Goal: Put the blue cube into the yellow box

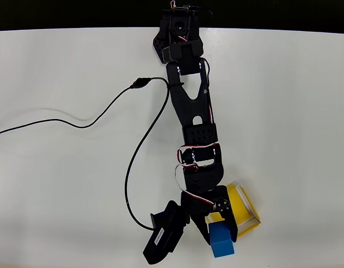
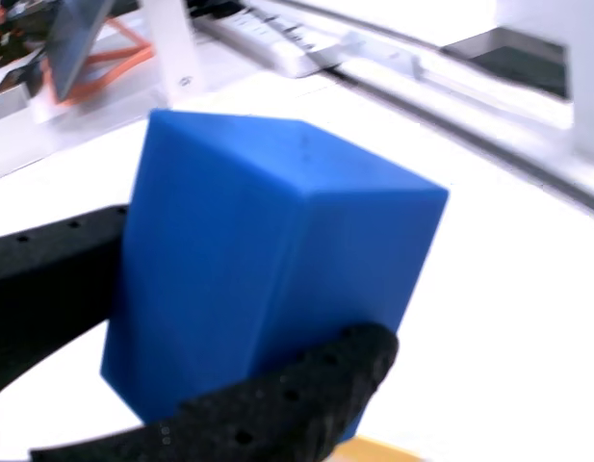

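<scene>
- In the overhead view the black arm (image 1: 194, 111) runs from the top centre of the frame down toward the lower right, across a white table (image 1: 60, 195).
- The gripper (image 1: 216, 226) sits at the lower right of that view, and in the wrist view (image 2: 248, 327) its two black fingers (image 2: 306, 399) are pinched on the blue cube (image 2: 268, 260), one pressing its left face and one curving under its lower front.
- The blue cube (image 1: 222, 241) lies near the bottom edge of the overhead view, right of centre, held in the gripper and partly covered by it (its height above the table cannot be judged from above).
- The yellow box (image 1: 244, 209) rests on the table just above and to the right of the cube in the overhead view, tilted diagonally in the frame, its near side hidden under the arm; the cube is outside it, close beside its lower left corner.
- A black cable (image 1: 105, 114) snakes from the left edge of the overhead view toward the arm, and a second loop curves down to a black part (image 1: 163, 237) at the bottom centre.
- In the wrist view the upper background is blurred; a pale rail and an orange frame (image 2: 104, 58) show at the upper left.
</scene>
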